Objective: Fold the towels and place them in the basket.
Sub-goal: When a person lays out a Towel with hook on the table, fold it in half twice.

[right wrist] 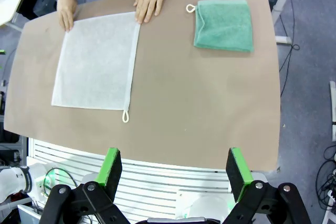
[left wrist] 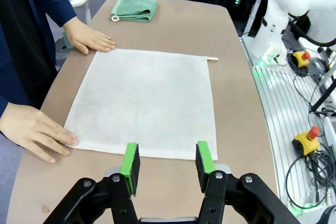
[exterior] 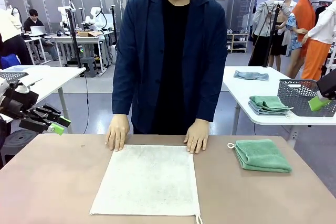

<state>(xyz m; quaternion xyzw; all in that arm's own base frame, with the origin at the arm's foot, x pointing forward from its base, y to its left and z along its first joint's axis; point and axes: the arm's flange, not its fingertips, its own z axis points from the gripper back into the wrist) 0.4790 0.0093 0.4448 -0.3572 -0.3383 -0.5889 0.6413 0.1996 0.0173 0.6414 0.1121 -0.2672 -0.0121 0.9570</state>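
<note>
With the green towel (exterior: 262, 155) folded aside, the person (exterior: 168, 51) pins the white towel (exterior: 147, 179) flat on the desk (exterior: 52, 182), seemingly for folding; the left hand (left wrist: 167, 150) and right hand (right wrist: 174, 156) hang spread, empty.

Bright, even overhead light; shadows are faint and soft, as under the green towel (exterior: 261, 155) on the surface (exterior: 58, 182). The cream towel (left wrist: 147, 98) looks slightly washed out. The front view is sharp. Both wrist views bow straight edges toward the corners.
</note>
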